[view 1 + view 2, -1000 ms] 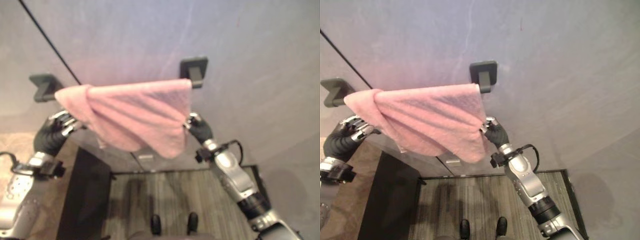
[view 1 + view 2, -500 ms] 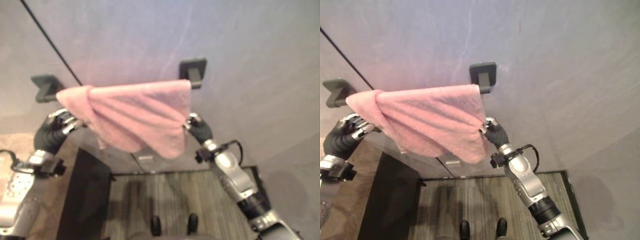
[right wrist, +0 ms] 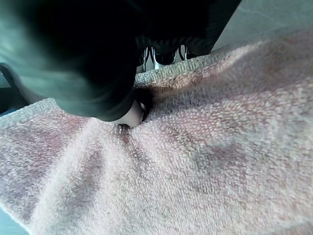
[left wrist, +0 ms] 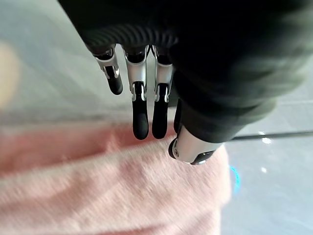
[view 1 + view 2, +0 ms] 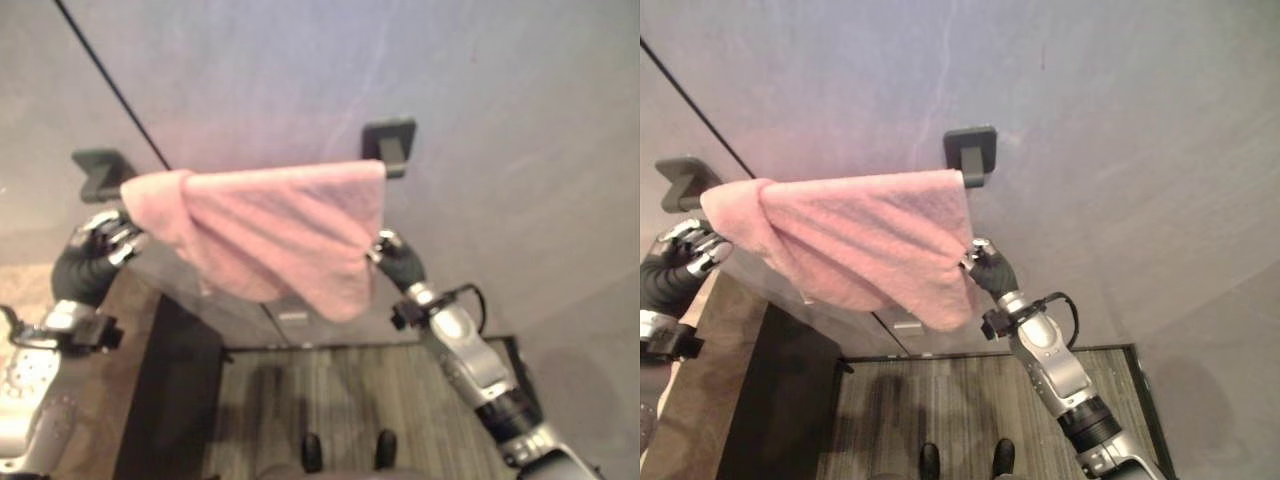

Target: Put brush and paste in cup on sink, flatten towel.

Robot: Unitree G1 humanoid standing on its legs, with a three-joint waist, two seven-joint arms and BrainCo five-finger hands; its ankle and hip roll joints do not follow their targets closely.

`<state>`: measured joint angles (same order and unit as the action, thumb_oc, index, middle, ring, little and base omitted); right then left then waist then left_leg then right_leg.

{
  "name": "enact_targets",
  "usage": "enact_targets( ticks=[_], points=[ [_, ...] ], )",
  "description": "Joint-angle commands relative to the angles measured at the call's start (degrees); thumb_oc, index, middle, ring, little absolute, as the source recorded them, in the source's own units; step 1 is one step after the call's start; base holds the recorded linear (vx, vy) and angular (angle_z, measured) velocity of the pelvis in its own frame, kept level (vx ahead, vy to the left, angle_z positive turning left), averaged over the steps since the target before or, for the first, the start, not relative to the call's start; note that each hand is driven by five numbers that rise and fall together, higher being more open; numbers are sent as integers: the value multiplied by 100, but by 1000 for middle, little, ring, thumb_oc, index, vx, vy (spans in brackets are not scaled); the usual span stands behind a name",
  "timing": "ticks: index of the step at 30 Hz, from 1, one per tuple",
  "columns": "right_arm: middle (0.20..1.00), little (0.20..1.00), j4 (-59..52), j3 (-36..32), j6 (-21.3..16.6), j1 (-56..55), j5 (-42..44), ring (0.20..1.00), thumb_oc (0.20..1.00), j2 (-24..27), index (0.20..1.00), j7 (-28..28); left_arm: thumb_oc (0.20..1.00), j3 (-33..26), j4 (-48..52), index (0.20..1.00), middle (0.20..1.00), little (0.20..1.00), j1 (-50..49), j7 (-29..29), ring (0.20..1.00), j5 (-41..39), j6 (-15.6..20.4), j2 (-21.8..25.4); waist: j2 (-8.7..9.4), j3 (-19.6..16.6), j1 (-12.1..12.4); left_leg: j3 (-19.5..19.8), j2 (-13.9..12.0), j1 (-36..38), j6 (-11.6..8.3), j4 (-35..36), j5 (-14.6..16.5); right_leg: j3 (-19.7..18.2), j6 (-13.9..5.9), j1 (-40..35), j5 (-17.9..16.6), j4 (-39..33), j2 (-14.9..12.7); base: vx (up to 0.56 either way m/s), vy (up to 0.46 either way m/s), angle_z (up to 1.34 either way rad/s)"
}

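Change: left hand (image 5: 95, 245) has drawn away leftward from the pink towel's (image 5: 270, 230) bunched end.
Eye views: towel hangs along the rail (image 5: 100, 176); right hand (image 5: 985, 265) at its right edge.
Left wrist: fingers (image 4: 141, 117) straight, off the cloth.
Right wrist: fingers pinch the hem.

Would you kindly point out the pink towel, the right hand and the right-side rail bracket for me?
pink towel (image 5: 275, 235): left eye view, middle of the hanging cloth.
right hand (image 5: 989, 269): right eye view, dark cover at the towel's edge.
rail bracket (image 5: 390, 142): left eye view, dark wall mount.
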<state>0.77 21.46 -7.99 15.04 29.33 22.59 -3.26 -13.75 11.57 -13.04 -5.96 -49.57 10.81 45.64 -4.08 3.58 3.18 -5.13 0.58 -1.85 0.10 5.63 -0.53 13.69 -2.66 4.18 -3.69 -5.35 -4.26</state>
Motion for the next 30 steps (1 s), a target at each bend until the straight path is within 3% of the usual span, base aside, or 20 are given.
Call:
enact_targets(
  ticks=[1, 17, 18, 19, 20, 21, 26, 30],
  points=[
    [200, 200, -247, -135, -316, 190, 3, 200, 200, -238, 200, -58, 200, -340, -2, 200, 200, 200, 183, 63, 200, 51, 352, 310, 262, -105, -69, 281, -38, 72, 122, -63, 381, 215, -302, -595, 575, 35, -262, -9, 3, 5],
    [200, 200, -135, -201, -309, 227, -5, 200, 200, -260, 200, -52, 222, -334, -170, 222, 222, 222, 214, 117, 222, 130, 386, -154, 248, -116, -60, 296, -39, 80, 136, -63, 387, 223, -280, -614, 578, 35, -264, -2, 0, 0],
    [200, 200, -114, -199, -299, 226, -24, 200, 200, -258, 200, -53, 558, -354, -174, 558, 558, 558, 173, 141, 558, 196, 372, -149, 244, -117, -53, 297, -37, 86, 137, -63, 384, 228, -281, -620, 577, 35, -262, -40, -9, 0],
    [200, 200, -87, -210, -279, 217, -75, 200, 200, -236, 200, -60, 1000, -441, -159, 1000, 1000, 1000, 80, 195, 1000, 399, 374, -112, 242, -124, -42, 304, -36, 100, 135, -63, 383, 227, -278, -640, 579, 35, -258, -44, -14, 0],
    [533, 533, -69, -221, -256, 216, -120, 533, 533, -221, 533, -67, 1000, -458, -155, 1000, 1000, 1000, 37, 202, 1000, 460, 366, -119, 245, -134, -34, 306, -37, 105, 133, -63, 381, 231, -276, -652, 583, 35, -256, -31, -10, 0],
    [1000, 1000, -70, -220, -256, 215, -121, 1000, 1000, -221, 1000, -67, 1000, -459, -153, 1000, 1000, 1000, 35, 203, 1000, 462, 365, -120, 245, -133, -35, 306, -37, 106, 133, -63, 381, 231, -276, -653, 583, 35, -256, -39, -17, -1],
    [1000, 1000, 231, -543, -141, -95, -713, 1000, 1000, 122, 1000, -1, 1000, -153, -526, 1000, 1000, 1000, -280, -5, 1000, 952, 179, -465, 273, -187, -38, 367, -45, 121, 113, -63, 335, 286, -255, -712, 581, 35, -239, -80, -21, 5],
    [1000, 1000, 540, -685, -112, -264, -861, 1000, 1000, 208, 1000, 58, 1000, 316, -1178, 1000, 1000, 1000, -172, -96, 1000, 845, 51, -863, 271, -198, -94, 396, -53, 91, 101, -63, 299, 340, -247, -713, 573, 35, -236, -87, -9, 2]
  ],
)
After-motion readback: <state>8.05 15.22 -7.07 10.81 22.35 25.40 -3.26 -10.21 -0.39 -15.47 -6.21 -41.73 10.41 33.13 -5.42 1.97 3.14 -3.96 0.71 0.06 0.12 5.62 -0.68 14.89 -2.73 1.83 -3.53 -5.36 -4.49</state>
